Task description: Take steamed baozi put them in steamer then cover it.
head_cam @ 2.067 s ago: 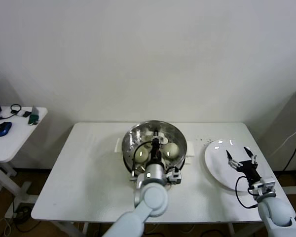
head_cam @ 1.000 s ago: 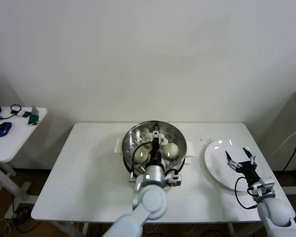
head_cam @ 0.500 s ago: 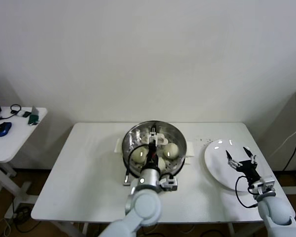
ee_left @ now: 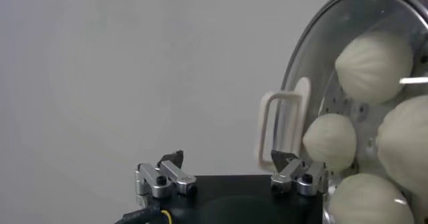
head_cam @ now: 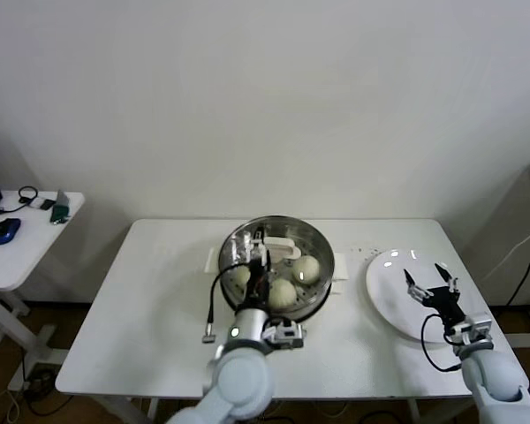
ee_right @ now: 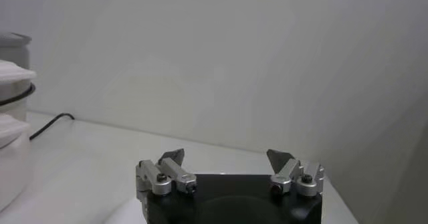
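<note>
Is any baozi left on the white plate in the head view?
No, the white plate is bare; the baozi lie in the steamer.

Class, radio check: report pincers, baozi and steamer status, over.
Left pincer open, empty, at steamer near rim. Right pincer open, over white plate. Baozi inside steamer. Clear lid on it.

— What colour are the steamed baozi point(head_cam: 283, 292)?
— Cream-white, with faint pleat lines. The steamer point(head_cam: 314, 237) is shiny steel, its tray dotted with small holes, on a white base.
— And around it?
— A white table point(head_cam: 150, 309), a white plate point(head_cam: 390, 291), a blue mouse point(head_cam: 5, 230) — and a pale wall point(head_cam: 265, 97).
</note>
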Available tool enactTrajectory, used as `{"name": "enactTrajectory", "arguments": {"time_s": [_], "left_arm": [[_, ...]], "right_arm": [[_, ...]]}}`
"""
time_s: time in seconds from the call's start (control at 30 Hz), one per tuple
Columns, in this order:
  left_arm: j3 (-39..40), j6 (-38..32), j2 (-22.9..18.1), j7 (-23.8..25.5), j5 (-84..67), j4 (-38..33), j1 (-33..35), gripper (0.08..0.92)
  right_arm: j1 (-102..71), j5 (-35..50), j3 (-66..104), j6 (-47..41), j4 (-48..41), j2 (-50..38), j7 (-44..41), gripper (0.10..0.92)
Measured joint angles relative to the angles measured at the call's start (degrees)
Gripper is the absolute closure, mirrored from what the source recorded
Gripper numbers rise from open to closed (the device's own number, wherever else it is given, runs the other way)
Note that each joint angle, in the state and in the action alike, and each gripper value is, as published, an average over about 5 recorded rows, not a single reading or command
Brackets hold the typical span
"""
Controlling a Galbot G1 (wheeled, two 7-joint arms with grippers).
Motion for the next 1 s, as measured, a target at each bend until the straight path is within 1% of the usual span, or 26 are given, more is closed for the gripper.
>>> {"name": "enactTrajectory", "arguments": {"time_s": [0.27, 0.43, 0.53, 0.73, 0.87, 1.0], "left_arm": [[-2.72, -0.02, 2.67, -3.73, -4.09, -4.21, 3.76, 0.177], [-6.27, -0.17, 4.78, -8.66, -10.62, -7.05, 6.52, 0.177], [-9.4, -1.49, 6.22, -12.31, -16.08, -8.89, 8.35, 0.177], [-17.49, -8.21, 7.45, -19.48, -30.38, -11.5, 13.22, 0.177], [-23.54, -14.0, 6.94, -21.71, -40.67, -12.31, 17.39, 0.177], [-29.2, -20.6, 5.57, -23.05, -50.26, -12.34, 21.59, 0.177]], "right_arm": [[0.17, -0.46, -0.25, -0.63, 0.3, 0.04, -0.2, 0.203], [0.04, -0.42, -0.42, -0.73, 0.88, -0.02, -0.21, 0.203], [-0.23, -0.42, -0.33, -0.79, 1.2, -0.04, -0.25, 0.203], [-0.89, -0.45, 0.18, -0.74, 1.77, 0.29, -0.42, 0.203], [-1.26, -0.48, 0.63, -0.49, 2.15, 0.63, -0.72, 0.203], [-1.69, -0.36, 1.18, -0.04, 2.36, 0.81, -1.13, 0.203]]}}
